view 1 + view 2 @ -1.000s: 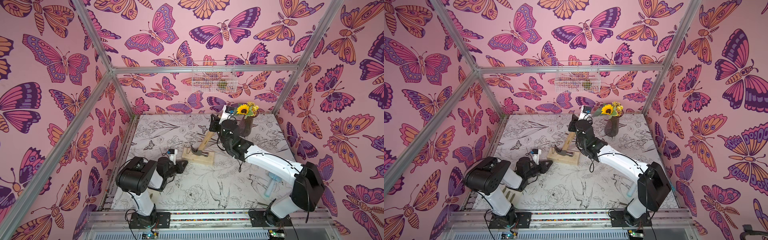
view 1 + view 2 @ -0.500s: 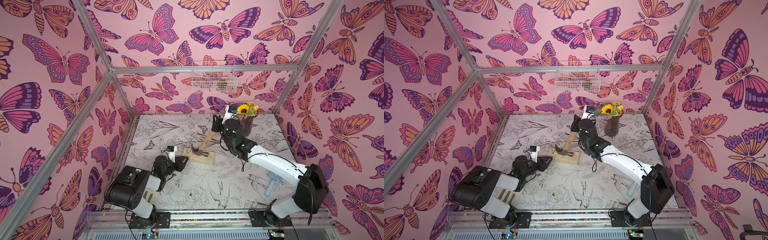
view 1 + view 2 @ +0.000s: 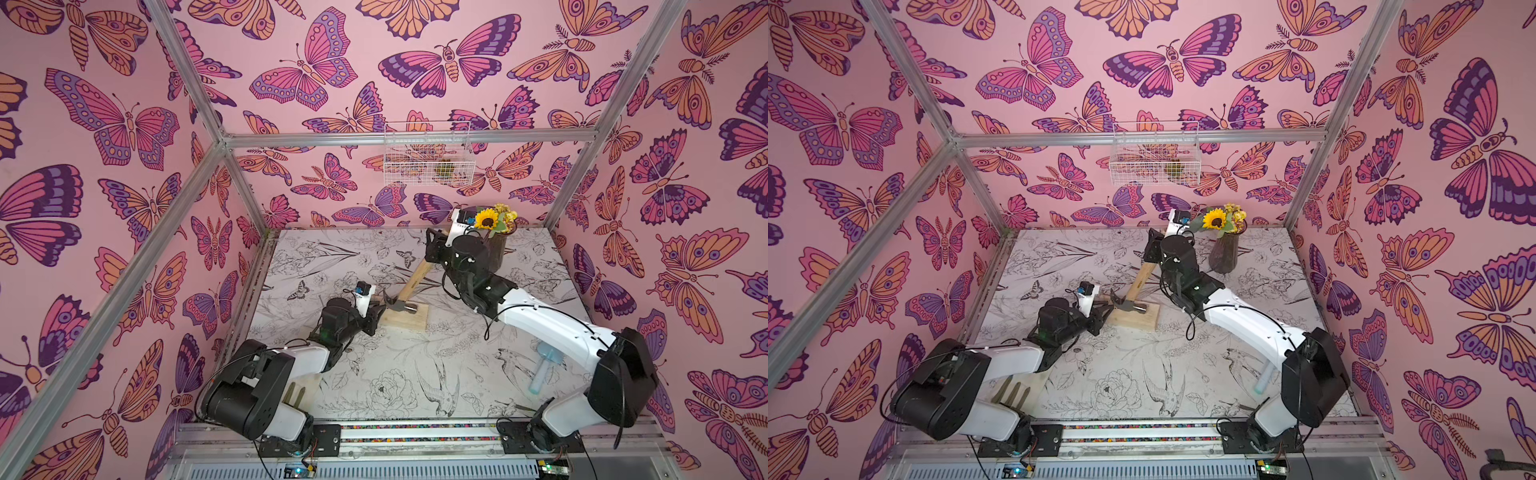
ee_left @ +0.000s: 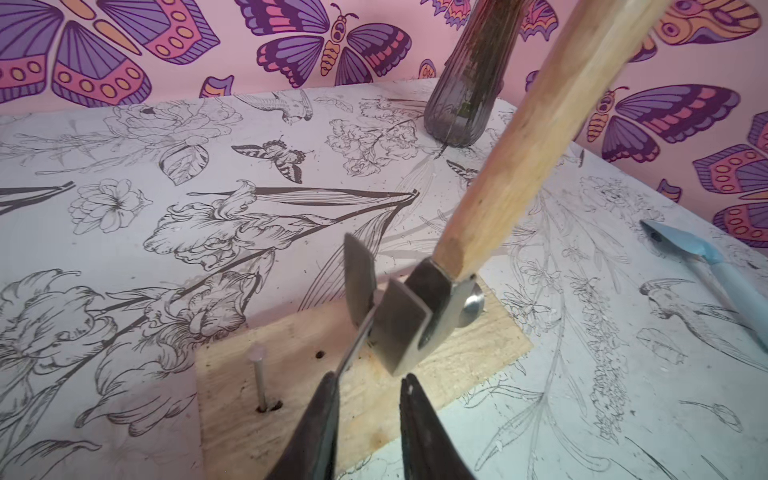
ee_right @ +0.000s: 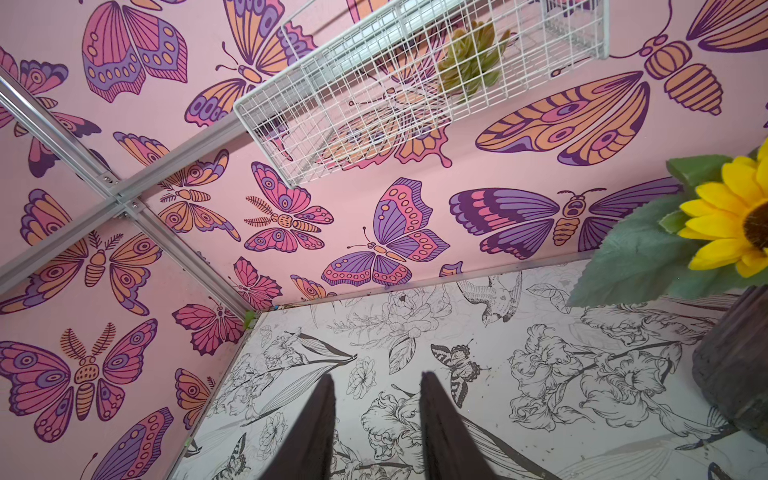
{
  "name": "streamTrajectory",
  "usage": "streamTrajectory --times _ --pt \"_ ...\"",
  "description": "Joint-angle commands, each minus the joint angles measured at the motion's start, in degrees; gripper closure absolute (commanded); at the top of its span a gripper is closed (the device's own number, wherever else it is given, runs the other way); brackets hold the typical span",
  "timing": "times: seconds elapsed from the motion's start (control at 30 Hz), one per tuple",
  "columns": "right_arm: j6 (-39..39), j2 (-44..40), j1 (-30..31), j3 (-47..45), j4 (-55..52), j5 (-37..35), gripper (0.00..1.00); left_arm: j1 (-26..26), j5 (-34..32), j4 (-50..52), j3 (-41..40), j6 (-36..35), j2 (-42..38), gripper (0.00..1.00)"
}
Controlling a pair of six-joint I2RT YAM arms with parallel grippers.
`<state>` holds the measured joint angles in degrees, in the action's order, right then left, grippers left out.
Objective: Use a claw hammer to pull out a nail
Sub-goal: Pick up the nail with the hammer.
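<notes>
Head of the grey-steel, pale-wood-handled claw hammer [image 3: 415, 280] rests on a flat pale wooden block [image 3: 413, 322]. Its handle slants up into the right gripper [image 3: 432, 251], which is clenched on its far end. The left gripper [image 4: 368, 376] hovers just before the forked claw, jaws narrowly parted and empty. A thin bent grey nail [image 4: 353, 349] runs from the fork to one fingertip [image 4: 330, 380]. A straight nail [image 4: 260, 378] stands in the block close by, and a dark ribbed vase [image 3: 496, 251] stands behind.
</notes>
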<state>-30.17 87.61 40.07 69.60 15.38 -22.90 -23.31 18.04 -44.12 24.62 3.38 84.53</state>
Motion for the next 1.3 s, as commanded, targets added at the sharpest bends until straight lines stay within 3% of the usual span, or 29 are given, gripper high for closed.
streamTrajectory --times 0.0,0.77,0.83,0.97,1.27 --pt "-1.0 -0.1 -0.3 1.0 -3.1 3.1 1.00 -0.1 -4.3 4.4 2.4 -4.7 1.3 0.76" --pt "5.0 1.9 -2.4 6.4 -8.5 11.7 1.00 -2.6 -6.9 5.2 5.4 -15.2 3.3 0.76" --pt "5.3 2.0 -2.4 6.8 -9.0 11.9 1.00 -3.0 -7.2 5.2 5.1 -15.7 2.9 0.79" --pt "5.5 2.0 -2.6 7.1 -9.1 12.1 1.00 -3.1 -7.3 4.9 4.7 -16.1 2.4 0.96" --pt "8.3 1.3 -2.9 8.2 -11.7 11.3 1.00 -3.1 -8.3 4.1 3.4 -14.9 -1.1 1.00"
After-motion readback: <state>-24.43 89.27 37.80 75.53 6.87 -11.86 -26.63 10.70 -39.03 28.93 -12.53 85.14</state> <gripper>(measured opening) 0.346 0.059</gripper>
